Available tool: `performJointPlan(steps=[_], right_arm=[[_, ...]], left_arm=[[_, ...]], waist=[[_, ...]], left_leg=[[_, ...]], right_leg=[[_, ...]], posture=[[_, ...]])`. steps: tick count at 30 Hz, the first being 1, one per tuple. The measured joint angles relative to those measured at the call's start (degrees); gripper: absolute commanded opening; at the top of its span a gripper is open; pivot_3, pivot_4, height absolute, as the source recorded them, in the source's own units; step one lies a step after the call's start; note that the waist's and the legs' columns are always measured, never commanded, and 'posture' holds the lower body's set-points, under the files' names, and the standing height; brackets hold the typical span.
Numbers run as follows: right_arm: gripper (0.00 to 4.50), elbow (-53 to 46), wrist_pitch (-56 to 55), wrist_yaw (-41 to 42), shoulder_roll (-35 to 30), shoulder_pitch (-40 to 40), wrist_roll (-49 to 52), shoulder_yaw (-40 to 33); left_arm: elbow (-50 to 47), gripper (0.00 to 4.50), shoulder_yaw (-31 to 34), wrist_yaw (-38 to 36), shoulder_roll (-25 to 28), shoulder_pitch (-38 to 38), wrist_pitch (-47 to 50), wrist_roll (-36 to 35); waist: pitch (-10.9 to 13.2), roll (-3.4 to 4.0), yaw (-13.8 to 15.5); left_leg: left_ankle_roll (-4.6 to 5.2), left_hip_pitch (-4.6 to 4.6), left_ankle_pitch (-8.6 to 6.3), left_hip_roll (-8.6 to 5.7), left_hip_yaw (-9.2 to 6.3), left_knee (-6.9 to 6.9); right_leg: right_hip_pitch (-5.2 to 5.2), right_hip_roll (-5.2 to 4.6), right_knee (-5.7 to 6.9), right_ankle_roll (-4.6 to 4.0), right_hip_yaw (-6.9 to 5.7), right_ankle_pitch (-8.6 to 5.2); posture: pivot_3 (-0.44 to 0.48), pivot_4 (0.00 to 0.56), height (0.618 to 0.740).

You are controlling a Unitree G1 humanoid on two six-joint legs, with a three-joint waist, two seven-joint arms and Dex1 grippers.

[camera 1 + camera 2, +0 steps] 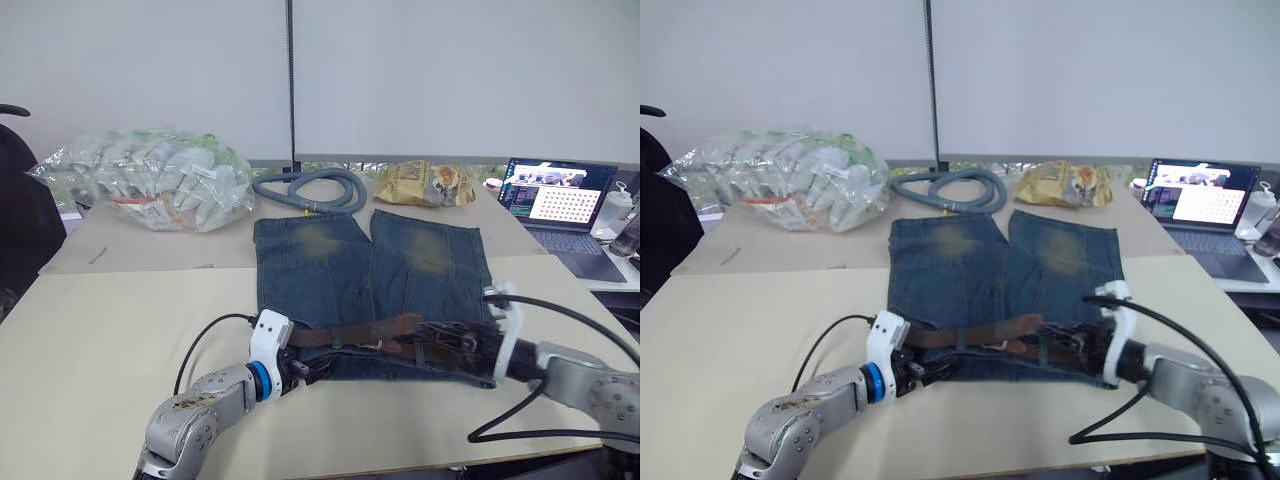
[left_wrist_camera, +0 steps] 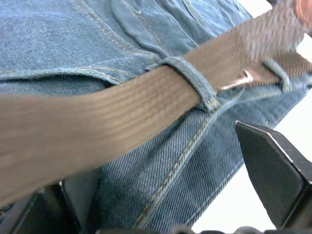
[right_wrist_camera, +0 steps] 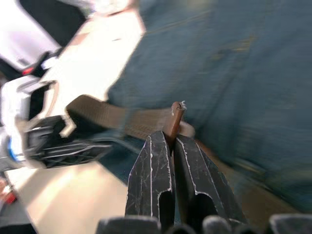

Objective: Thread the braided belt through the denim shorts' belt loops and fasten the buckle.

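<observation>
Right fingers pinching braided belt

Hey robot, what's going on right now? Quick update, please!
Right gripper shut on belt tip. Left gripper open under belt, which passes through a loop on shorts. Buckle unfastened.

An office or lab: open laptop on partition-backed worktable.

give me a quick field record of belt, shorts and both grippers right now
belt: lies along the shorts' waistband, passing under a loop
buckle: just past that loop
shorts: flat on the table, legs pointing away from the robot
left gripper: open, one finger under the belt at the waistband's left end
right gripper: shut on the belt tip
behind: hose, laptop
</observation>
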Motion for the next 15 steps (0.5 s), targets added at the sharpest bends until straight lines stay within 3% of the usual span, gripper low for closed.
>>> performJointPlan(steps=[5,15], right_arm=[[0.00,2.9,0.0,1.1,-1.9,-0.2,0.1,-2.1],[0.00,2.7,0.3,-0.1,-1.5,-0.8,1.7,-1.8]], left_arm=[[-3.4,4.46,-0.5,-6.8,7.1,2.9,-4.5,0.7],[-6.2,4.46,3.5,-12.1,5.7,6.2,-12.2,-2.5]], waist=[[0.0,0.01,-0.1],[0.0,0.01,0.1]], left_leg=[[-0.02,0.00,-0.02,0.03,0.01,-0.02],[0.03,-0.01,-0.05,0.03,0.00,-0.01]], right_leg=[[-0.04,-0.02,0.00,-0.35,0.05,-0.20],[0.05,-0.07,-0.20,-0.32,0.06,-0.19]], posture=[[0.000,0.150,0.740],[0.000,0.150,0.740]])
